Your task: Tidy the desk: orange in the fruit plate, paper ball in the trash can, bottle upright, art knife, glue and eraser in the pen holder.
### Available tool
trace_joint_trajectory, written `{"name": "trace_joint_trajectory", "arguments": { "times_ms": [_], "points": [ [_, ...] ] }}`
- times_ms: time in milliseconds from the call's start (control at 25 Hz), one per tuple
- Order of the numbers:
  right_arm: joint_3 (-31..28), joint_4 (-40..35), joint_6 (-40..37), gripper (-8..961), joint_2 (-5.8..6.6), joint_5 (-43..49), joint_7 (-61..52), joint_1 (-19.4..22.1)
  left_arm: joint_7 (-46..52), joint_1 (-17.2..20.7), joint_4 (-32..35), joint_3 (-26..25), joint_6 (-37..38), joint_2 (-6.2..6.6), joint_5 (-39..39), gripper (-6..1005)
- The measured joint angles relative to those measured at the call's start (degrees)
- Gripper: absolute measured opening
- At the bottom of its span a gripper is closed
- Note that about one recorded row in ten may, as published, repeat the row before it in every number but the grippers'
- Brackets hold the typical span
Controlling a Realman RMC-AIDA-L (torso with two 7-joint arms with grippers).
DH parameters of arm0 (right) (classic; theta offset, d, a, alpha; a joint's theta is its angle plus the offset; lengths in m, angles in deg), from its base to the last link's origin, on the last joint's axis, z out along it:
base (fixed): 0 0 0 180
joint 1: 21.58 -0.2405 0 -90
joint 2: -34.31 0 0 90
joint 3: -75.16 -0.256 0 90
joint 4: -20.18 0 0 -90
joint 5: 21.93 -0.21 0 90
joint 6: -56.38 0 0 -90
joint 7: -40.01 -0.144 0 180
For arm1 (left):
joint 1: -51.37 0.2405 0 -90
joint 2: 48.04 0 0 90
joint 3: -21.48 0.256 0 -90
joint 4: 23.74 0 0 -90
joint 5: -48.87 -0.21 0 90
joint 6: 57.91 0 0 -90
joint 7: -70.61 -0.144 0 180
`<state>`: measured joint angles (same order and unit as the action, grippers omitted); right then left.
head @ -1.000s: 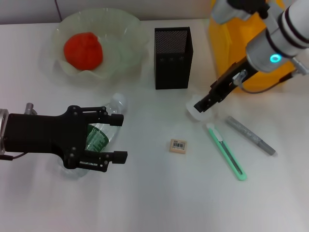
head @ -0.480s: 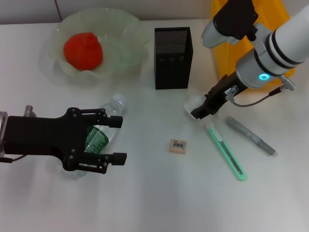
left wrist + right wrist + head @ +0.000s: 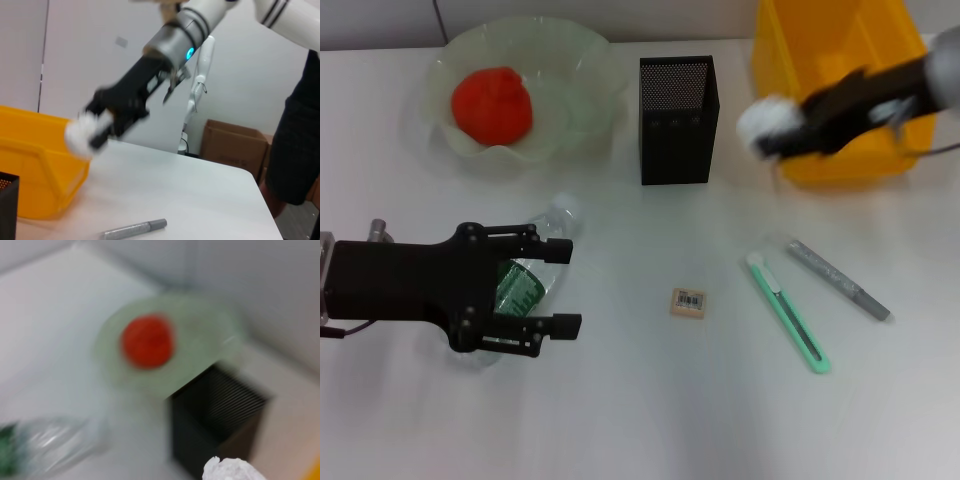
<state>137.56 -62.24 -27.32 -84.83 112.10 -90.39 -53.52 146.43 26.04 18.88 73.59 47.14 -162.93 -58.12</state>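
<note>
My right gripper (image 3: 782, 130) is opening on the white paper ball (image 3: 761, 119) and lets it go in the air by the near left corner of the yellow trash can (image 3: 840, 95). The ball also shows in the left wrist view (image 3: 81, 136) and the right wrist view (image 3: 227, 470). My left gripper (image 3: 548, 287) is open, its fingers in the air above the clear bottle (image 3: 525, 277), which lies on its side. The orange (image 3: 492, 103) sits in the pale green fruit plate (image 3: 582, 75). The eraser (image 3: 689, 301), green art knife (image 3: 788, 312) and grey glue (image 3: 838, 279) lie on the table. The black mesh pen holder (image 3: 678, 120) stands upright.
The white table's front edge lies below the eraser. The pen holder stands between the fruit plate and the trash can. A person and a cardboard box (image 3: 235, 150) stand beyond the table's far side in the left wrist view.
My right gripper has lifted the paper ball off the table and carried it up and back to the trash can's corner. My left arm has not moved.
</note>
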Motion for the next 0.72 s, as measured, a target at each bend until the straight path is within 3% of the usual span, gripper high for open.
{"name": "trace_joint_trajectory", "arguments": {
  "times_ms": [200, 440, 560, 720],
  "points": [
    [-5.02, -4.75, 5.6, 567, -0.28, -1.74, 0.72, 4.5, 0.61, -0.44, 0.09, -1.4, -0.12, -0.18, 0.09, 828],
    [-5.68, 1.71, 15.32, 604, 0.0, -5.67, 3.63, 5.85, 1.36, -1.17, 0.16, -1.98, -0.61, -0.78, -0.1, 828],
    [-5.69, 4.01, 16.83, 676, -0.02, -5.85, 5.49, 5.49, 3.18, -1.44, 0.3, -2.46, -0.99, -1.01, 0.34, 828],
    [-5.71, 4.74, 16.71, 773, -0.07, -8.13, 7.15, 6.23, 7.78, -2.19, 1.53, -4.49, -1.22, -2.57, 1.18, 828]
  ]
}}
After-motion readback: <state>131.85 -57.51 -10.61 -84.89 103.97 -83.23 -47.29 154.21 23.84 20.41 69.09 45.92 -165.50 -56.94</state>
